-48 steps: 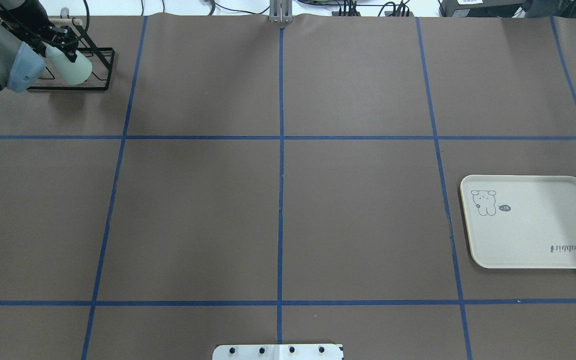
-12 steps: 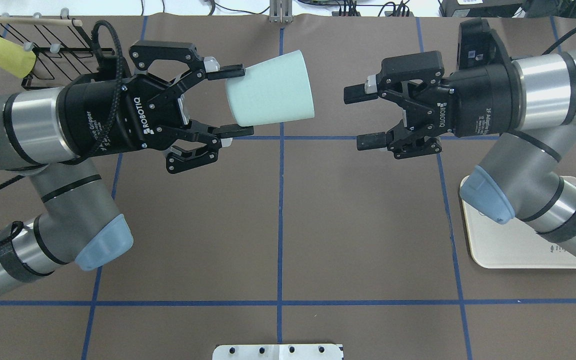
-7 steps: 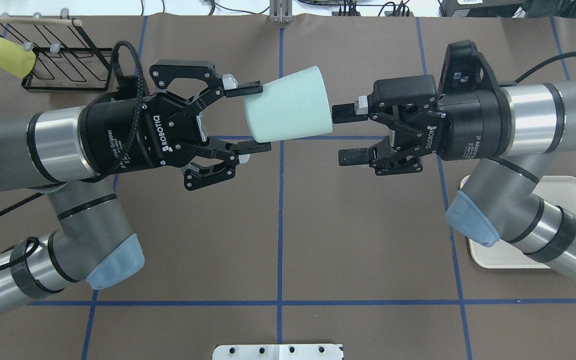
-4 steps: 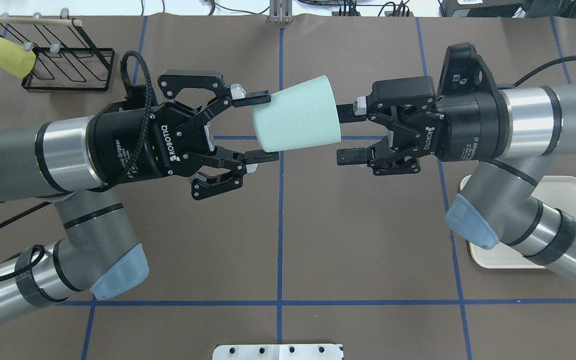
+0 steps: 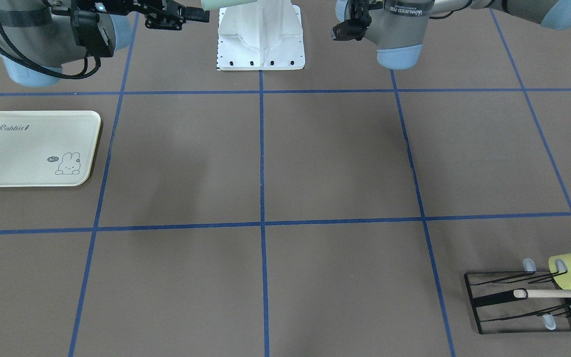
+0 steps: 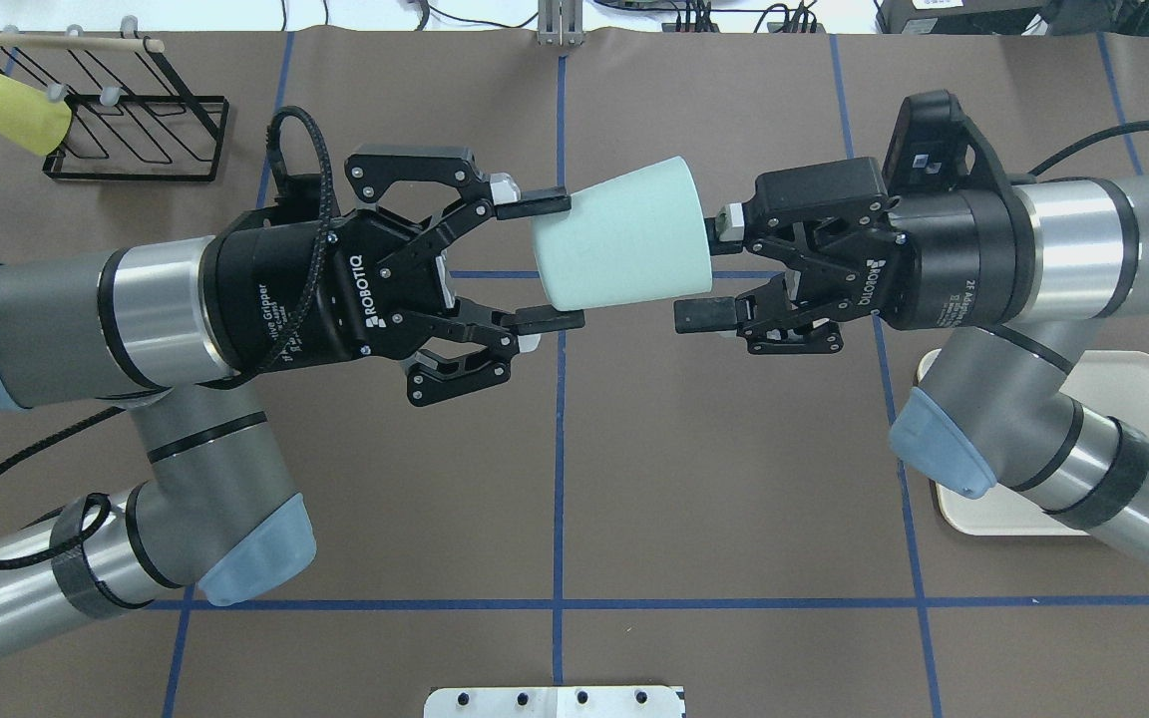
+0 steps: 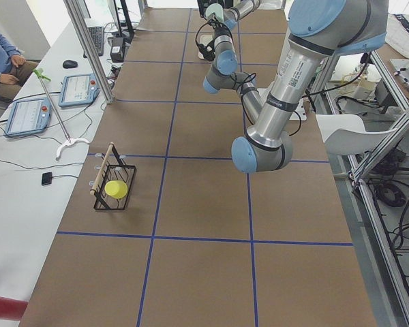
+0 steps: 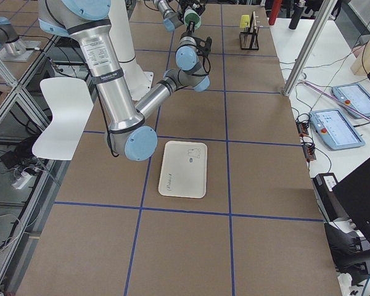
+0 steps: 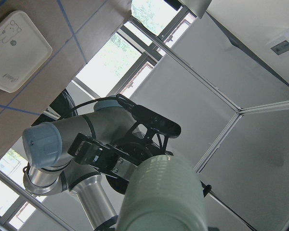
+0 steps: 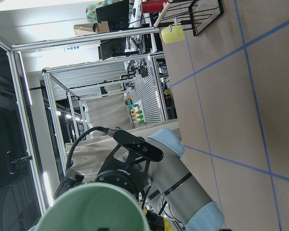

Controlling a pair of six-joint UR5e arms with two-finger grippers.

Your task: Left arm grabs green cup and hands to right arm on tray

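The pale mint-green cup (image 6: 624, 249) is held on its side high above the table's middle. My left gripper (image 6: 547, 261) is shut on its narrow base end. The cup's wide mouth faces my right gripper (image 6: 709, 267), which is open. The right gripper's lower finger (image 6: 702, 316) lies just below the rim; the cup hides the tip of its upper finger. The cup fills the bottom of the left wrist view (image 9: 164, 197), and its open mouth shows in the right wrist view (image 10: 94, 209). The cream tray (image 6: 1133, 399) lies at the right, partly under the right arm, and shows bare in the front-facing view (image 5: 32, 148).
A black wire rack (image 6: 146, 140) stands at the far left corner with a yellow-green cup (image 6: 16, 98) hung on it; both also show in the front-facing view (image 5: 518, 302). The robot's white base plate (image 6: 555, 701) is at the near edge.
The left arm has carried the cup to the right and up, until its rim sits at the right gripper's open fingers. The right gripper has moved up and far to the left, and is still open but closing.
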